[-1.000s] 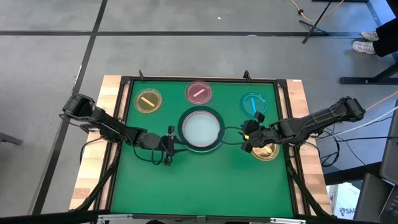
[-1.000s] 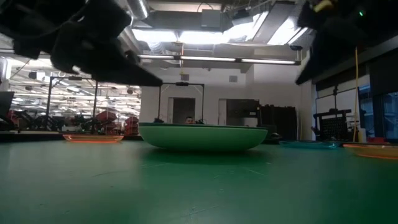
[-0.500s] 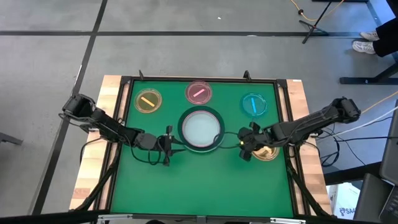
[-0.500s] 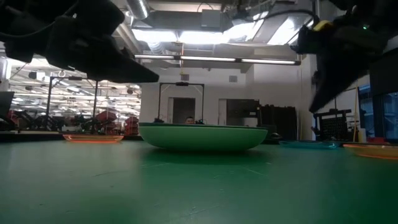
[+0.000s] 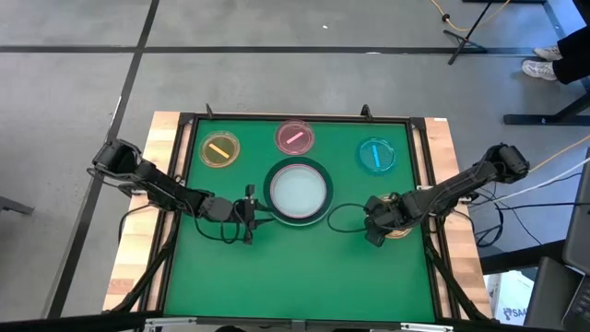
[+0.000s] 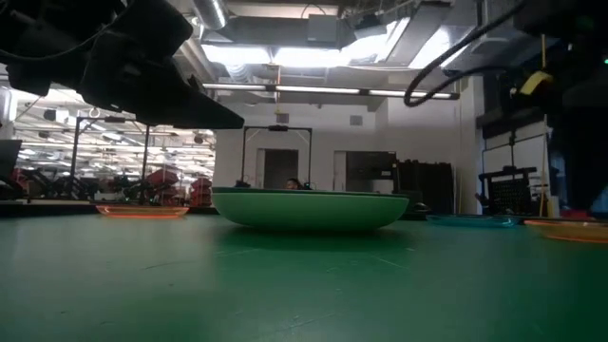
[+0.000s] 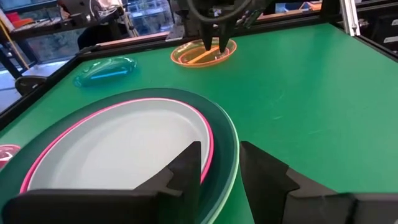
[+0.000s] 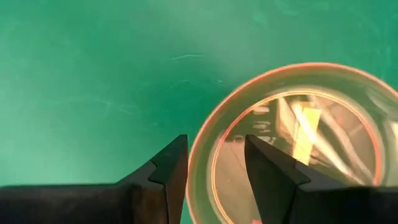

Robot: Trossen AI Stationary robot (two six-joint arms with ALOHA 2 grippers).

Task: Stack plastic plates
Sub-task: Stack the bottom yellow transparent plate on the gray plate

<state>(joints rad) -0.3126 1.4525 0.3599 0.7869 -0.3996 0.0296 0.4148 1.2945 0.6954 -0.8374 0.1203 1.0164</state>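
Now lowered from beside the cyan plate (image 5: 375,155) to the amber plate (image 8: 292,143): right gripper (image 8: 214,163), fingers parted, straddling its rim. Ready to grip. Parked at the stack (image 5: 297,191): left gripper (image 7: 219,165), narrowly open.

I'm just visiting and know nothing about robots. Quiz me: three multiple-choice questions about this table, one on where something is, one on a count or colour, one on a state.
1. Where is the right gripper?
A. Over the cyan plate
B. At the rim of the amber plate
C. Off the table

2. How many small plates lie apart from the central stack?
A. Two
B. Four
C. Six

3. How do the right gripper's fingers stand?
A. Open, straddling the amber plate's rim
B. Shut on a pink plate
C. Shut in mid-air

Answers: 1 B, the right wrist view shows the amber rim between its fingers. 2 B, the high view shows the yellow plate, the pink plate, the cyan plate and the amber one. 3 A, a gap shows between the fingers, with the rim in it.
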